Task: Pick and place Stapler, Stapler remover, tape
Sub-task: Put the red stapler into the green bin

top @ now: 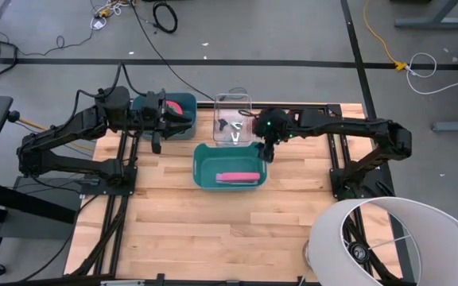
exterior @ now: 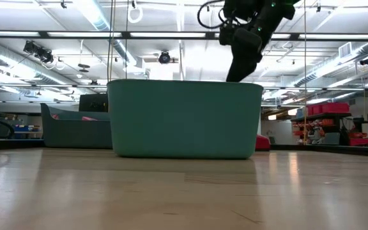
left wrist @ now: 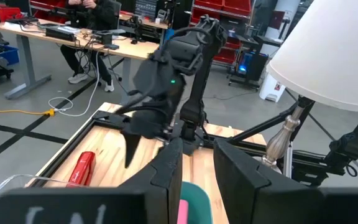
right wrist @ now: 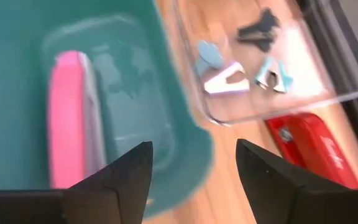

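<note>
The right gripper (right wrist: 191,180) hung with its fingers spread wide and nothing between them, over the right rim of the teal bin (top: 201,163) at the middle of the high view. A pink stapler (top: 239,176) lay flat inside that bin, along its lower side. Just above the bin stood a clear tray (top: 219,103) holding several staple removers (right wrist: 225,79), pale blue and dark. A red stapler (right wrist: 312,148) lay on the tabletop (top: 213,230) beside the tray, under the right arm. The left gripper (top: 157,144) sat at the upper left, beside a darker blue bin (top: 183,102) with something pinkish-red in it; whether its fingers were parted or closed could not be told. No tape could be made out with certainty.
</note>
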You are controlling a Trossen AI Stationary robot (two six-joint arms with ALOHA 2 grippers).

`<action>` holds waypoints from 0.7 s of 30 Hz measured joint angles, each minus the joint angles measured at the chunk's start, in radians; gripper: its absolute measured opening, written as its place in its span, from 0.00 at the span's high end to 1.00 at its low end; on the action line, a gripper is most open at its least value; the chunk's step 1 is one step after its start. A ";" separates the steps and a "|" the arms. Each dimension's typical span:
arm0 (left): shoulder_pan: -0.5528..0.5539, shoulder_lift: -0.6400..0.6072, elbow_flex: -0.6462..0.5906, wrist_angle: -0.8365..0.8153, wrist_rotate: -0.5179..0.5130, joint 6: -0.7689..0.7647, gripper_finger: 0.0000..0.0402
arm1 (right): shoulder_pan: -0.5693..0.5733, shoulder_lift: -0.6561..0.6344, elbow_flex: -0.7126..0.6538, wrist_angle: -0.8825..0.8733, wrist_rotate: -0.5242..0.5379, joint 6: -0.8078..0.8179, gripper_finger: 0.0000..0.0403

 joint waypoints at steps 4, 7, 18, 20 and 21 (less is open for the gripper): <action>0.000 0.000 0.000 0.000 0.000 0.000 0.77 | -0.056 0.000 -0.004 -0.022 0.001 -0.051 0.43; 0.000 0.000 0.000 0.000 0.000 0.000 0.77 | -0.098 0.000 -0.012 -0.024 0.001 -0.068 0.43; 0.000 0.000 0.000 0.000 -0.053 0.000 0.77 | -0.180 0.000 -0.131 0.039 0.162 -0.276 0.43; 0.000 0.000 0.000 0.000 -0.053 0.000 0.77 | -0.186 0.001 -0.173 0.076 0.203 -0.350 0.43; 0.000 0.000 0.000 0.000 -0.053 0.000 0.77 | -0.188 0.001 -0.191 0.085 0.223 -0.382 0.43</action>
